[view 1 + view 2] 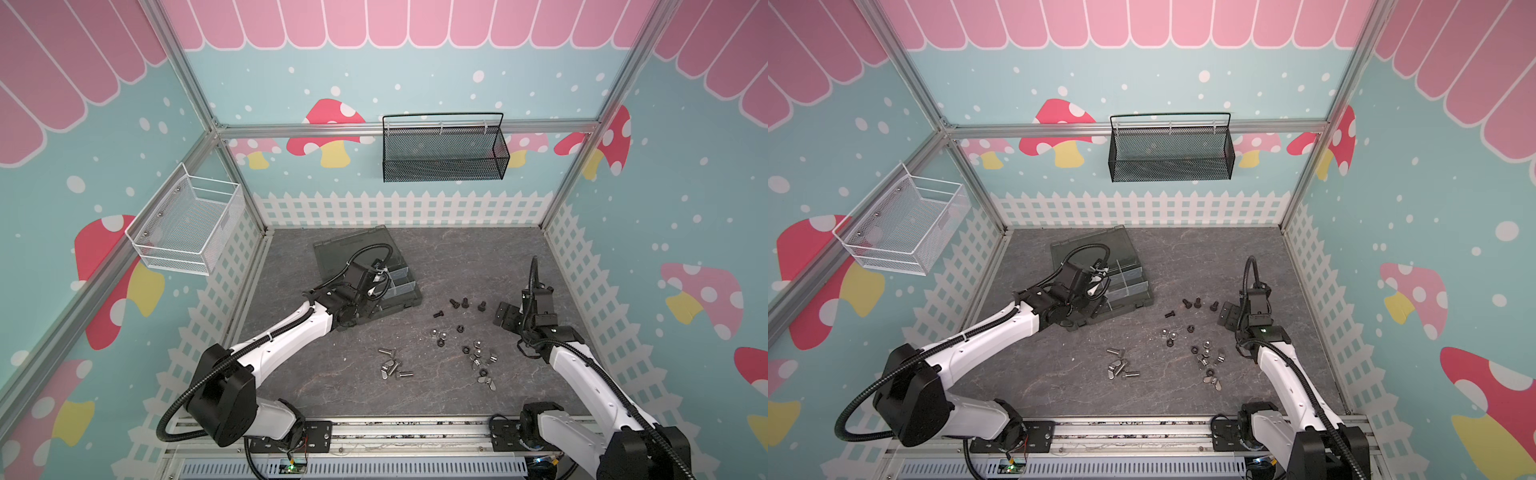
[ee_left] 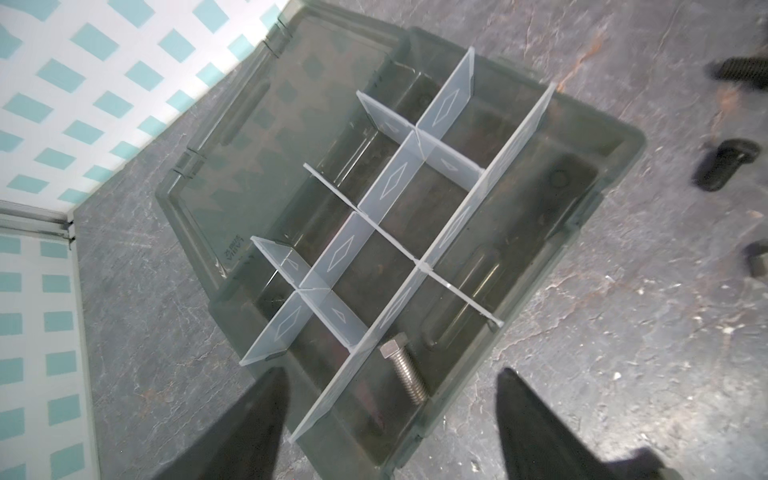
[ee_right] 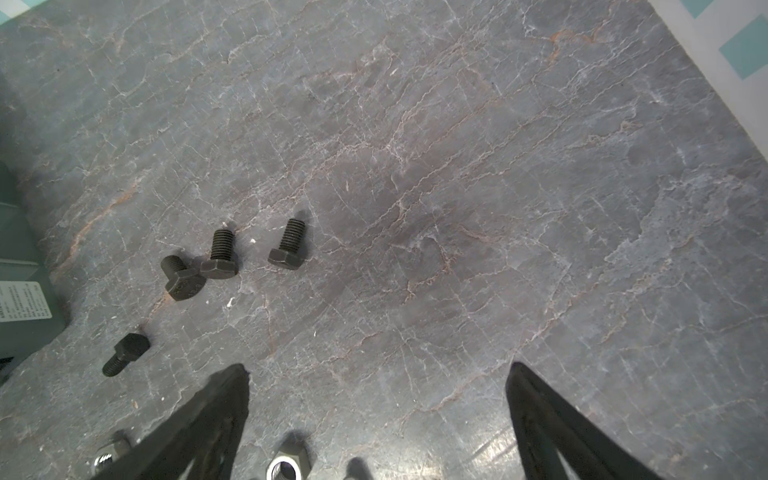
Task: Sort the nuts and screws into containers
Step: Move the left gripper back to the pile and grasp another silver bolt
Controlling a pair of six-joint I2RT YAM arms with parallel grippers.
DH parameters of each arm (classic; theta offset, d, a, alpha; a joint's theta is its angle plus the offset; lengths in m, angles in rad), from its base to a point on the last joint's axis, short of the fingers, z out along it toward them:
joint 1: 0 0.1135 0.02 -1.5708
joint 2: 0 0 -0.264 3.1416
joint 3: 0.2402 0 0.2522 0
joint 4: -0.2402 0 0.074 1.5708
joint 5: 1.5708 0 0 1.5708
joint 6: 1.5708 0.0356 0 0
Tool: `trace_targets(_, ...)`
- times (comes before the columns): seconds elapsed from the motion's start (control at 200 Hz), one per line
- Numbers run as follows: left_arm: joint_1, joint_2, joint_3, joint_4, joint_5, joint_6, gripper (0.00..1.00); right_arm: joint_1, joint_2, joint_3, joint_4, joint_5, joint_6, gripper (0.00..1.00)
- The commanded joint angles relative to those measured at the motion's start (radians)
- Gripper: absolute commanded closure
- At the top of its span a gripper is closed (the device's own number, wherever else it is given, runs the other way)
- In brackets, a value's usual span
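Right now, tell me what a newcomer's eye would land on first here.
One silver screw lies in a corner compartment of the open organizer box, beneath the open left end effector. Right of the box, loose screws and nuts litter the grey table beside the open right end effector.

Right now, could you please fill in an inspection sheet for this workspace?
Surface: grey stone-pattern tabletop, no spills seen.
Job's things: one silver screw in an organizer box compartment; black screws, nuts, wing nuts and silver screws lie loose.
Clutter: nothing seen.
Grippers: left gripper open over the box; right gripper open over the tabletop.
Cables: black hoses run along both arms.
Surroundings: white wire basket and black mesh basket on the walls.
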Motion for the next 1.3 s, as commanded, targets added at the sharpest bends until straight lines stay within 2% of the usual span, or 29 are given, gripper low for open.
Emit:
trace_targets(0.0,-0.057,-0.053,-0.025,0.002,-0.039,-0.079,0.01,0.022,-0.017,0.023,-0.061,-0.009,-0.005,0.02)
trace_targets(0.205,-0.171,-0.151,-0.094,-0.039,-0.091,-0.259,0.01,0.101,-0.024,0.035,-0.110,0.029,0.008,0.02)
trace_targets(0.385,-0.268,-0.236,-0.186,-0.040,-0.006,-0.502,0.01,0.184,-0.018,0.046,-0.155,0.072,0.029,0.02)
trace_targets(0.62,-0.421,-0.274,-0.277,-0.055,-0.039,-0.711,0.10,0.246,-0.019,0.034,-0.153,0.081,0.039,0.02)
trace_targets(0.65,-0.438,-0.263,-0.282,-0.055,-0.068,-0.727,0.11,0.252,-0.020,0.034,-0.153,0.081,0.037,0.02)
trace_targets(0.84,-0.498,-0.153,-0.300,-0.057,-0.079,-0.786,0.22,0.267,-0.027,0.029,-0.149,0.083,0.034,0.02)
trace_targets(0.97,-0.504,-0.090,-0.294,-0.055,-0.120,-0.799,0.28,0.276,-0.025,0.028,-0.148,0.081,0.033,0.02)
trace_targets(1.131,-0.496,-0.004,-0.251,-0.069,-0.190,-0.746,0.35,0.286,-0.030,0.025,-0.148,0.079,0.035,0.02)
trace_targets(1.296,-0.457,0.075,-0.223,-0.096,-0.210,-0.668,0.39,0.289,-0.036,0.024,-0.147,0.082,0.035,0.02)
